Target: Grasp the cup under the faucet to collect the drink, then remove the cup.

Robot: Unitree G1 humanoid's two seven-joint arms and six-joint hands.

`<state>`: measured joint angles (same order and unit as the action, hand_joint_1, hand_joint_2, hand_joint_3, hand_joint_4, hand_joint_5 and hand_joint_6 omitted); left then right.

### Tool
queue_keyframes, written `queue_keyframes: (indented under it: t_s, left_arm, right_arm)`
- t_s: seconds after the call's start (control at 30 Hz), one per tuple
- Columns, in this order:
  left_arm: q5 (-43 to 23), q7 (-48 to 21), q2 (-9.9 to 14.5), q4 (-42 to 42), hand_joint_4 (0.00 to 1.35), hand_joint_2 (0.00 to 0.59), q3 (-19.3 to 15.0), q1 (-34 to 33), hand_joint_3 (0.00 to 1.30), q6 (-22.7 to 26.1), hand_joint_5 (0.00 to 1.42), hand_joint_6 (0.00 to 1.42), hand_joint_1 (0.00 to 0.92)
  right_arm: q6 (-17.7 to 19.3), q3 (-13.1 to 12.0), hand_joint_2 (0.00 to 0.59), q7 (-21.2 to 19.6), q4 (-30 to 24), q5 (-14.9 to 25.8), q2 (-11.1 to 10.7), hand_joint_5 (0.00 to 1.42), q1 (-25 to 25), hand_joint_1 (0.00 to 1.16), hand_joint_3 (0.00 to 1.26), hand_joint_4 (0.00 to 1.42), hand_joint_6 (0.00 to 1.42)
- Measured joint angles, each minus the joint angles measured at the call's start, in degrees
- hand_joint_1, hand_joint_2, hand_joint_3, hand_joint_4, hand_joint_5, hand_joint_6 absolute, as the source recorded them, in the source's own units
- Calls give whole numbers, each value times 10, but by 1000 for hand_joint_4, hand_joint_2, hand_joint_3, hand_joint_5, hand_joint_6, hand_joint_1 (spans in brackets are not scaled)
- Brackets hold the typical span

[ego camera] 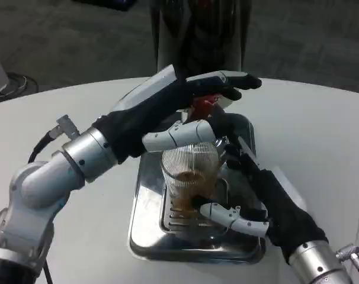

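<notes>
A clear ribbed cup (190, 177) with amber drink in its lower part stands on the grille of a steel drip tray (147, 228), under a red faucet handle (203, 106). My left hand (179, 109) reaches over the cup, its fingers on the red handle and its thumb stretched above the cup's rim. My right hand (250, 189) is at the cup's right side, thumb by the cup's base and fingers up along its far side; the fingers are apart and I cannot tell if they touch the glass.
The dark dispenser body (197, 29) rises behind the tray at the table's far edge. White table (321, 136) spreads on both sides. The white piece by my right wrist (286, 177) is the hand's own back plate.
</notes>
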<state>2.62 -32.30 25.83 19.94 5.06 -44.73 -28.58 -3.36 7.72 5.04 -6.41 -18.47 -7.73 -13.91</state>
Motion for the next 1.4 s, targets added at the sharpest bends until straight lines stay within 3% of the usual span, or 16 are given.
queue_keyframes:
  t_s: [0.37, 1.4]
  left_arm:
    - [1, 0, 4, -13, 181, 110, 0, 2, 263, 9, 220, 347, 0]
    - [7, -1, 13, -4, 194, 111, 19, -7, 273, -2, 230, 349, 0]
  right_arm:
    - [0, 15, 196, -10, 28, -1, 7, 110, -19, 703, 6, 64, 113]
    - [6, 20, 208, -42, 90, 1, 32, 111, -64, 708, 15, 74, 114]
